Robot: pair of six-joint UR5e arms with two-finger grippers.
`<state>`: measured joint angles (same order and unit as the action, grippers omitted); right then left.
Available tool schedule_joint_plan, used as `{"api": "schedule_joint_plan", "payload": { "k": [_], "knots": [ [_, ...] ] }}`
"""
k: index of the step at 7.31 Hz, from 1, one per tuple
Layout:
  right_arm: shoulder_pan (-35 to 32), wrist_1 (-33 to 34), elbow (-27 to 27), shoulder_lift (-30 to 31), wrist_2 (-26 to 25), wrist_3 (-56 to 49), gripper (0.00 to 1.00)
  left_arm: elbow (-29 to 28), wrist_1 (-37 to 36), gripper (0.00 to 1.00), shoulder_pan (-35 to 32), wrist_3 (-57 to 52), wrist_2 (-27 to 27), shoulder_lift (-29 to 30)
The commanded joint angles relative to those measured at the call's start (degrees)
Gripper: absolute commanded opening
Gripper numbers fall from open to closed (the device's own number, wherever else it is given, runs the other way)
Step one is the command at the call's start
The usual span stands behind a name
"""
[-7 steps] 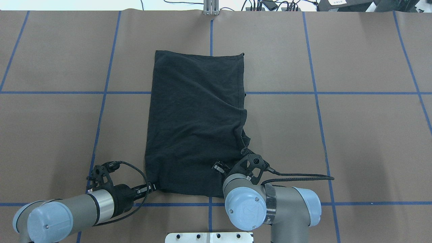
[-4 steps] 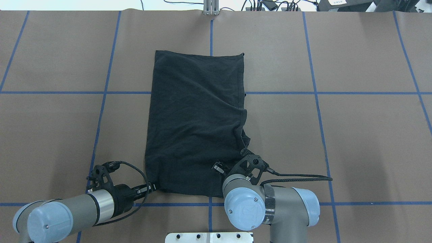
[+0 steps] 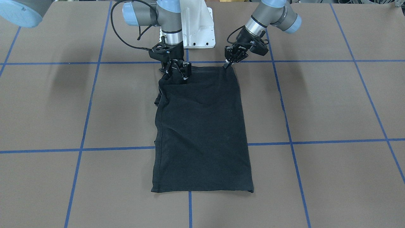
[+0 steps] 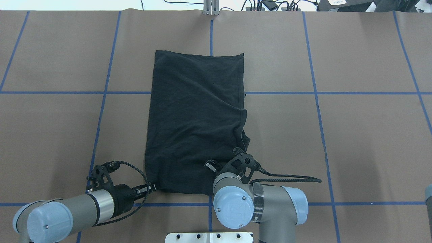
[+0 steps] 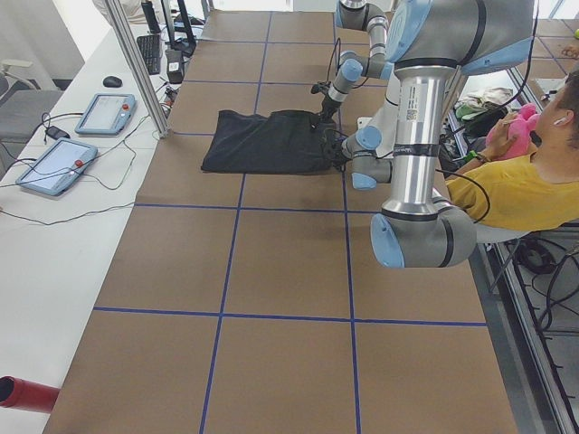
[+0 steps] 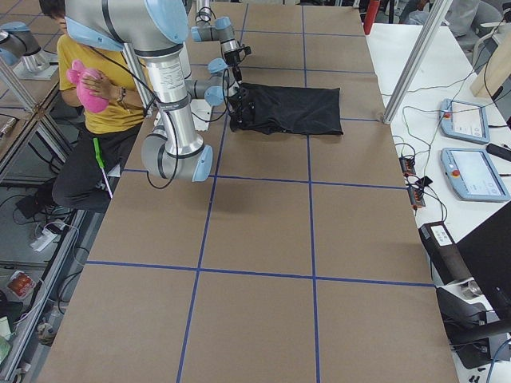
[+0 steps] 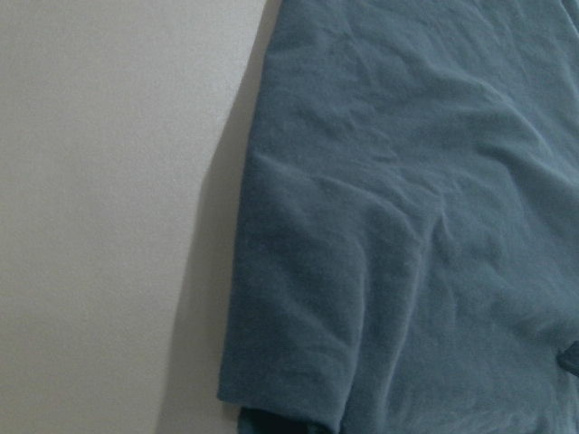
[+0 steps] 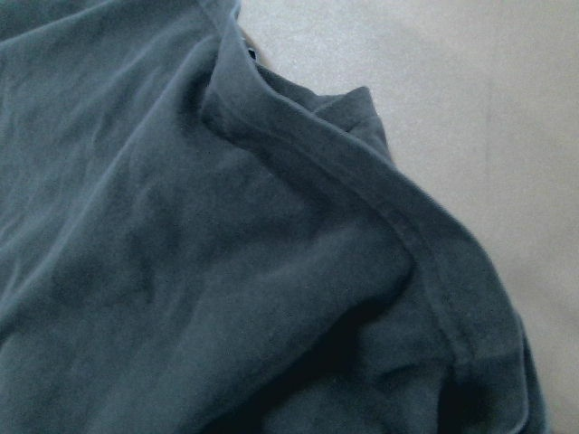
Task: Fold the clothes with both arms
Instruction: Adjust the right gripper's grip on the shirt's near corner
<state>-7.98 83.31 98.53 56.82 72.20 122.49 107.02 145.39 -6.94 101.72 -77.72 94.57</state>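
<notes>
Jaws on L gripper [image 3: 226,64]: drawn narrow, tips pinched together on shirt [image 3: 202,133] corner nearest base [image 3: 197,28], L side. Jaws on R gripper [image 3: 177,75]: down in bunched cloth at other base-side corner. Can't tell whether clamped or just pressing, since folds hide the tips in front view and the wrist hides them in overhead.

Shirt: black, folded to long narrow rectangle, flat on table [image 3: 316,104], running straight out from base. Short edge closest to base stretched btw the 2 grippers. Far short edge well away from base, square and flat. R-side long edge rumpled, w/ small flap poking out sideways toward the base end. L-side long edge straight.

L wrist cam: filled w/ cloth corner lying on bare table. R wrist cam: filled w/ raised hemmed fold, table beyond it.

L arm [image 4: 67,207]: low, reaching in from beside base. R arm [image 4: 270,202]: wrist over cloth edge just out from base.

Person in yellow top [image 5: 516,194]: seated on far side of base from shirt, seen in side views only.
</notes>
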Motion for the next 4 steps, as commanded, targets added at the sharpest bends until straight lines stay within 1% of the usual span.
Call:
{"api": "schedule_joint_plan", "payload": {
  "k": [1,4],
  "knots": [
    [-0.7,0.0,-0.1,-0.7,0.0,-0.1,0.0,0.0,0.0,0.0,0.0,0.0,-0.1,0.0],
    [-1.5,0.6,3.0,0.3,0.8,-1.3,0.0,-0.1,0.0,0.0,0.0,0.0,-0.1,0.0]
  ]
}}
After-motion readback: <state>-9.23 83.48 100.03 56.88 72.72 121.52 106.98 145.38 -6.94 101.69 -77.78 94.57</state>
